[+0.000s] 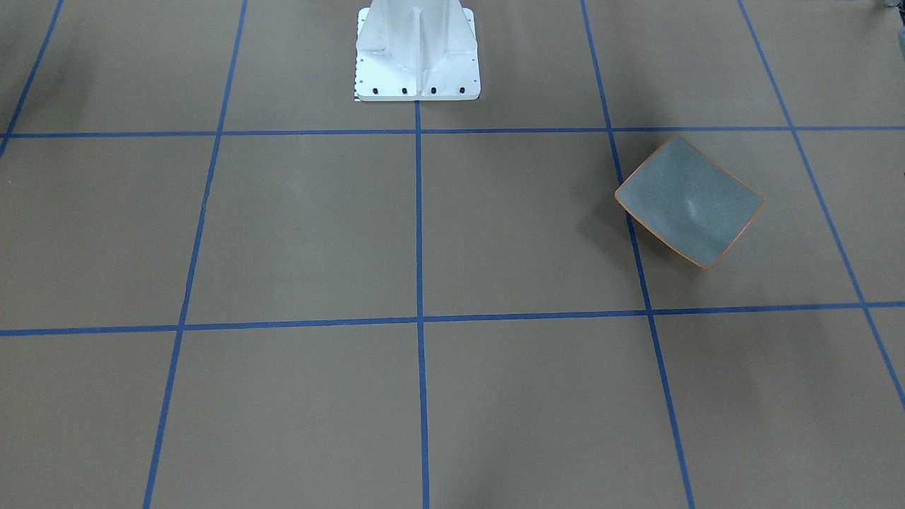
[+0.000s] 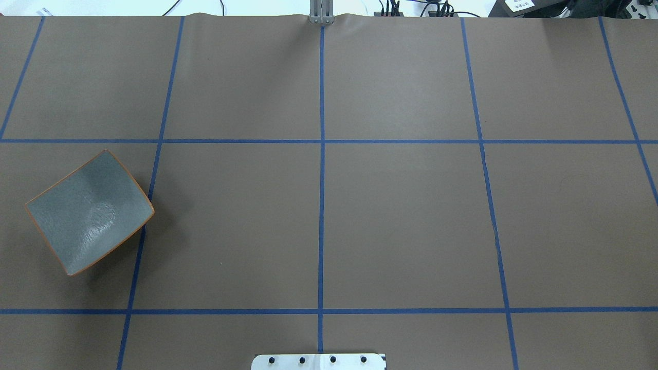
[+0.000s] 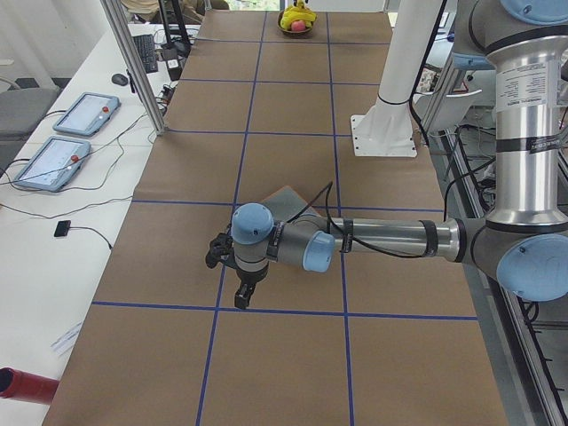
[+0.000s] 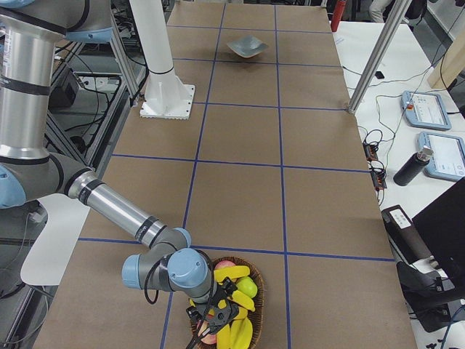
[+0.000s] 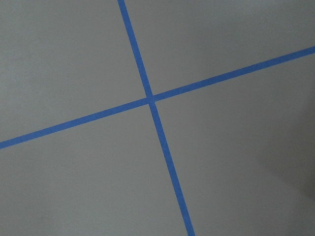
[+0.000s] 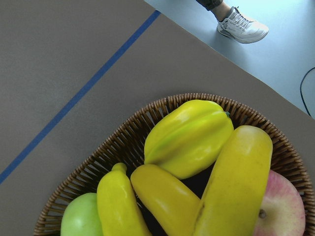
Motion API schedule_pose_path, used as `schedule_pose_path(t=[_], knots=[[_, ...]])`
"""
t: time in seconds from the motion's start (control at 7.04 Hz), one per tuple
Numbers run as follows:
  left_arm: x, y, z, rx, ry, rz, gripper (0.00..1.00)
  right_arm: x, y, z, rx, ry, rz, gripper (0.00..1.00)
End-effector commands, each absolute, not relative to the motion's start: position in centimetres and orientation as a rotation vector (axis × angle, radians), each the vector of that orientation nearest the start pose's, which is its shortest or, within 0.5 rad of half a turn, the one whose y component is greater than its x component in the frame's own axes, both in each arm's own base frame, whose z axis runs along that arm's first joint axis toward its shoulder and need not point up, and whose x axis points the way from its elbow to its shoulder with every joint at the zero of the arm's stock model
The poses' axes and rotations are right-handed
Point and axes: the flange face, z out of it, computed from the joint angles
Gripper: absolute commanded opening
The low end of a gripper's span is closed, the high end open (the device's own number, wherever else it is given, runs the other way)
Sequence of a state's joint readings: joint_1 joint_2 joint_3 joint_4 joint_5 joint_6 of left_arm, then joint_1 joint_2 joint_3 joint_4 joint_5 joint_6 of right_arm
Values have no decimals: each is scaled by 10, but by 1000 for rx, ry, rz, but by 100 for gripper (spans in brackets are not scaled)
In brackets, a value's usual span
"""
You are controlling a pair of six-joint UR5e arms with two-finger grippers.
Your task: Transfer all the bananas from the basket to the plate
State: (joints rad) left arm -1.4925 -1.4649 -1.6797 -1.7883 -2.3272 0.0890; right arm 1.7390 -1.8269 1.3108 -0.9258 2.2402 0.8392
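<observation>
In the woven wicker basket (image 6: 118,147): three glossy curved bananas (image 6: 236,182) counted; one squarish speckled plate (image 2: 90,211) far from it. Right pincer (image 4: 214,313) (above basket): grip cannot tell; left pincer (image 3: 241,297): open and empty.

No text, brand or number can be read in any view. The white printed label (image 3: 525,93) on the silver upright tube (image 3: 519,177) of the left arm carries dark lines of print too small to make out. The white sticker (image 2: 519,4) on the dark box (image 2: 498,9) beyond the far edge of the brown table (image 2: 411,216) is likewise illegible.
</observation>
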Motion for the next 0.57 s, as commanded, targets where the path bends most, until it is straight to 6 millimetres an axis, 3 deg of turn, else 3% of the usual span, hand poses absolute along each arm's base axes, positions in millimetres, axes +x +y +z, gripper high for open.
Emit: schedule_pose_path(t=[0.0,0.43], knots=[[-29,-463,633,213,755,242,100,128,-327,827,-101,-707,954,1],[-29,-463,635,209,755,240,100,129,-335,815,-48,-715,894,0]])
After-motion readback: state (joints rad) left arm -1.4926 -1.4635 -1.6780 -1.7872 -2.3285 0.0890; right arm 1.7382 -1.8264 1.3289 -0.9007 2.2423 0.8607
